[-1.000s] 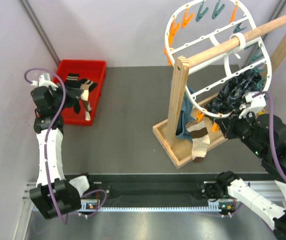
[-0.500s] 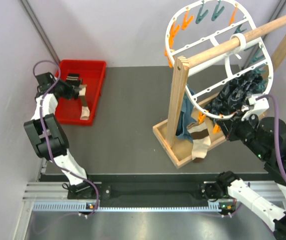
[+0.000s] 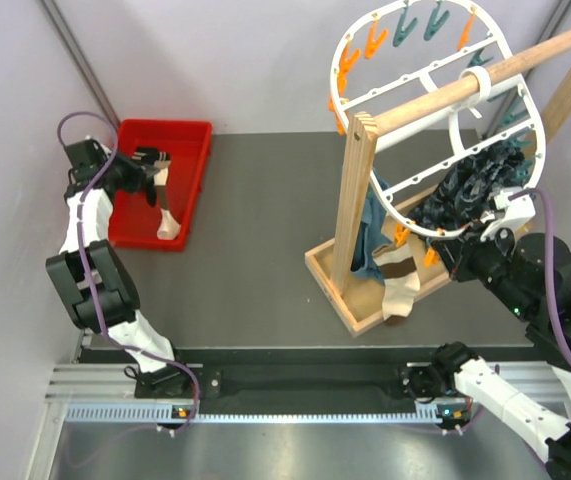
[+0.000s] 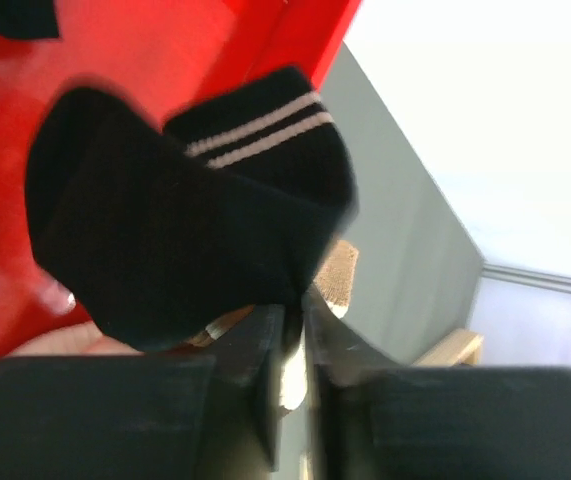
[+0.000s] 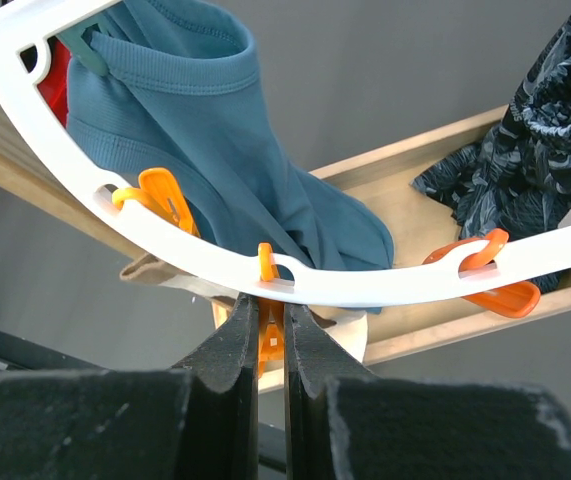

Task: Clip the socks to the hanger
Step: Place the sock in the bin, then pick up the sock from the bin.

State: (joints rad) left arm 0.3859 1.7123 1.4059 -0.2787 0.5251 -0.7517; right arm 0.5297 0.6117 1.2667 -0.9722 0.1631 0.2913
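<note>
The left tool (image 4: 290, 325) is opening slightly at a black sock (image 4: 195, 220) over the red bin (image 4: 5, 130). The right tool (image 5: 270, 350) pinches an orange peg (image 5: 266, 262) on the hanger (image 5: 365, 287), probably to spread it. The dark desk (image 3: 255, 220) stands between pale walls (image 3: 215, 60).

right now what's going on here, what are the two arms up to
The left gripper is opening slightly at a black sock with white stripes, over the red bin. The right gripper is closed on an orange peg on the low rim of the white hanger, which hangs from the wooden pole. A brown and cream sock dangles just below that peg; whether it is clipped is hard to tell. The black sock is not yet at the hanger.
</note>
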